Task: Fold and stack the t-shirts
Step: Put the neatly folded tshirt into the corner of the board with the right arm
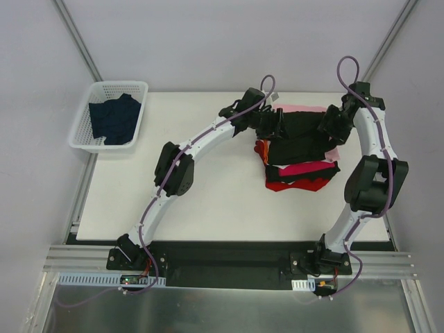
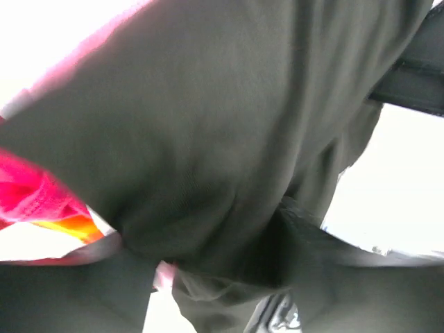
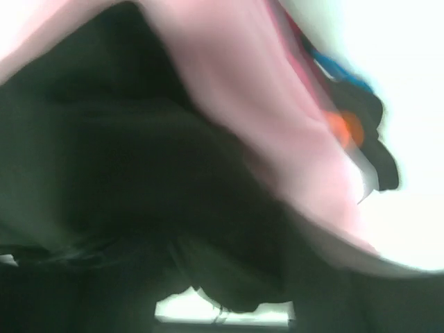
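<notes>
Top of stack (image 1: 298, 179): black t-shirt (image 1: 300, 133), lying over the pile at the far right of the tabletop (image 1: 208, 201); left end effector (image 1: 269, 123) and right end effector (image 1: 330, 126) sit at its opposite ends, probably to land the fold square; both are apart, neither clamped on cloth. Count: one stack, five colours showing (black, pink, magenta, red, orange); one navy t-shirt (image 1: 114, 119), waiting in one basket (image 1: 82, 132).

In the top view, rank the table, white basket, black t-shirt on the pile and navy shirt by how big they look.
1. Table
2. White basket and black t-shirt, too alike to rank
3. Navy shirt, lying inside the basket
</notes>
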Motion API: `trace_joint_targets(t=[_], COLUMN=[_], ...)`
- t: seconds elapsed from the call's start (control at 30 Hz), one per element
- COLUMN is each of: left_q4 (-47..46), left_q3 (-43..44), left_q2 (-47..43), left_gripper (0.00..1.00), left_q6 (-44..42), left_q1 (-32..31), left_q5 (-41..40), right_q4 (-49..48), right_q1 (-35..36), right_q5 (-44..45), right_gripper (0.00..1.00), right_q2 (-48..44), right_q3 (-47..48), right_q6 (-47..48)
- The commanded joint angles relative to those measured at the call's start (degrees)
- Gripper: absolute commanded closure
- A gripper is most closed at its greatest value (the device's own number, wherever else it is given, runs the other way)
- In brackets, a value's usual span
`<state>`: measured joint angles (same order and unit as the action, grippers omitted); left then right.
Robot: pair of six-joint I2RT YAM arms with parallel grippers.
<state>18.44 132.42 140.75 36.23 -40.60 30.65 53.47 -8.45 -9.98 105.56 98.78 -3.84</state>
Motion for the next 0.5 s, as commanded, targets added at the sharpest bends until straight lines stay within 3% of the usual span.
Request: trace_joint_targets(t=[0.0, 0.1, 0.47], left_q4=[5.82, 5.82, 5.82], left_q3=[-0.14, -0.32, -5.06], left_q2=[1.20, 0.41, -3.55], left_gripper=[0.05, 0.01, 0.01], left_q6=[-1.51, -1.25, -2.04], left_q1=[1.93, 2.01, 2.02], left_q5=[-1.56, -2.00, -2.79], right_q4=[-6.45, -6.10, -4.88], right_q1=[-2.98, -3.15, -3.42], right_q5=[7.25, 7.34, 7.87], right_gripper=[0.19, 0.07, 0.04], right_q2=[-2.99, -3.52, -6.59], right_q3=[-0.96, -1.49, -1.67], right_q6=[0.67, 0.85, 1.02])
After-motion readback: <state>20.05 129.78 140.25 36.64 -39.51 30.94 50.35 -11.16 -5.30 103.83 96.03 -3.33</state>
